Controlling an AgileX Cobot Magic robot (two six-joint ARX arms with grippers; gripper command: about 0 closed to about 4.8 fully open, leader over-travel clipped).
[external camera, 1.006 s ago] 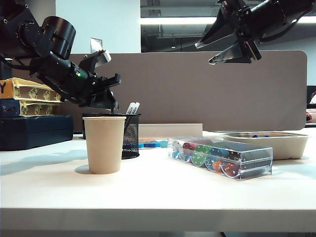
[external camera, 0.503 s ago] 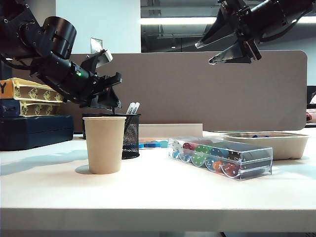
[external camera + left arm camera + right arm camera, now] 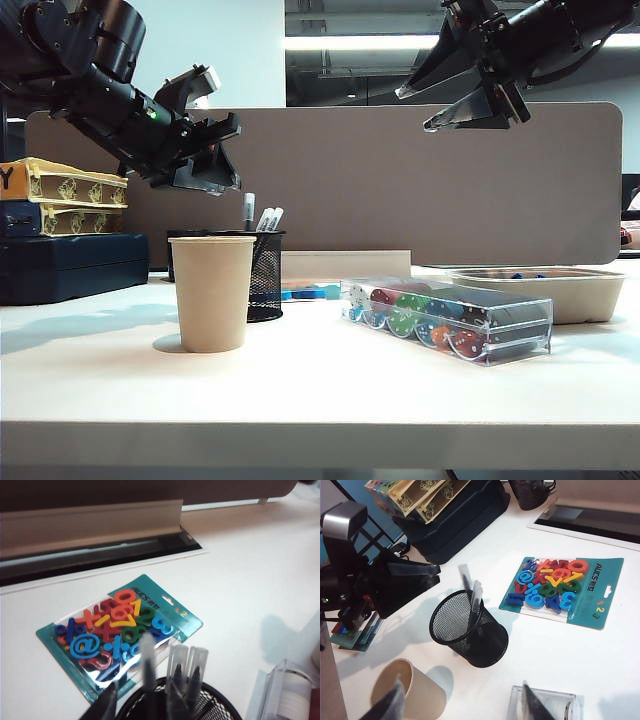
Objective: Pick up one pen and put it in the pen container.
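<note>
Your left gripper [image 3: 205, 135] hangs above the black wire-mesh pen container [image 3: 263, 275], jaws spread and empty. The slim dark pen with the whitish-grey end [image 3: 249, 211] stands upright inside that container, beside two slanted white-topped pens [image 3: 269, 219]. A tan paper cup [image 3: 211, 292] stands just in front. Behind, you see a teal blister pack of coloured plastic letters and numerals [image 3: 563, 590], printed "AUCS" and "1 2 3". Further right lies a clear plastic case of coloured discs [image 3: 447, 317]. Your right gripper [image 3: 450, 100] hovers high, released and empty.
</note>
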